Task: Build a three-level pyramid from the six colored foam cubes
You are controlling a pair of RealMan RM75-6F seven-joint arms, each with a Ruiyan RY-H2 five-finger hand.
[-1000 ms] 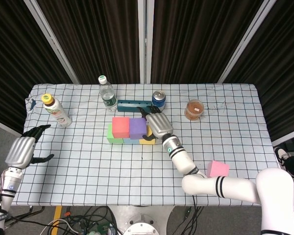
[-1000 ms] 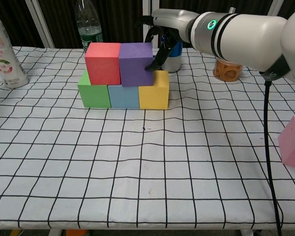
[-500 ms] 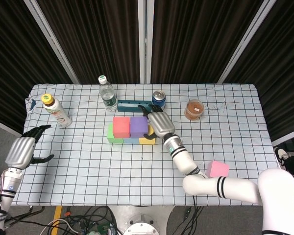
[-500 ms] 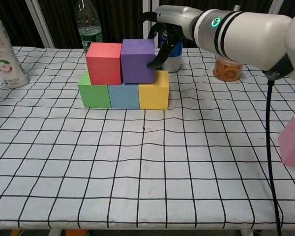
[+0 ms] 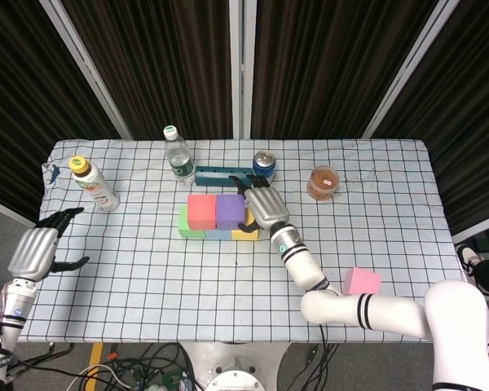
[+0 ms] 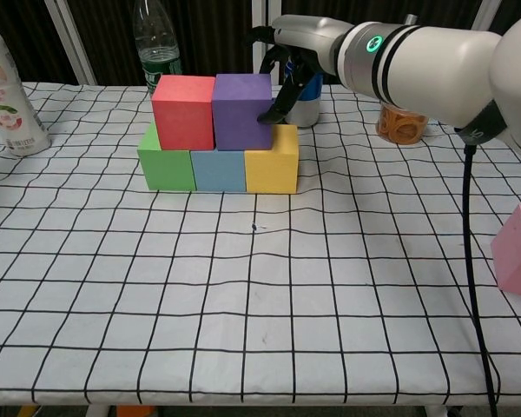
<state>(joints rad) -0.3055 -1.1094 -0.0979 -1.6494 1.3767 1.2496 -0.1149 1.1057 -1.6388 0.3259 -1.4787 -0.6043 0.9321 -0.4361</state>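
Note:
A green cube (image 6: 166, 168), a blue cube (image 6: 218, 170) and a yellow cube (image 6: 272, 162) stand in a row. On them sit a red cube (image 6: 182, 111) and a purple cube (image 6: 241, 111), side by side and level. My right hand (image 6: 286, 61) touches the purple cube from its right, one fingertip pressing on its right face. The head view shows that hand (image 5: 262, 206) right of the purple cube (image 5: 229, 210). A pink cube (image 6: 517, 250) lies alone at the front right. My left hand (image 5: 37, 251) hangs open over the table's left edge, holding nothing.
Behind the stack are a water bottle (image 5: 177, 155), a teal box (image 5: 222, 175) and a blue can (image 5: 264, 164). A cup of snacks (image 5: 323, 182) stands at the back right. A yellow-capped drink bottle (image 5: 94, 184) stands at the back left.
The purple cube still sits level on the blue and yellow cubes beside the red one. My left hand has not moved.

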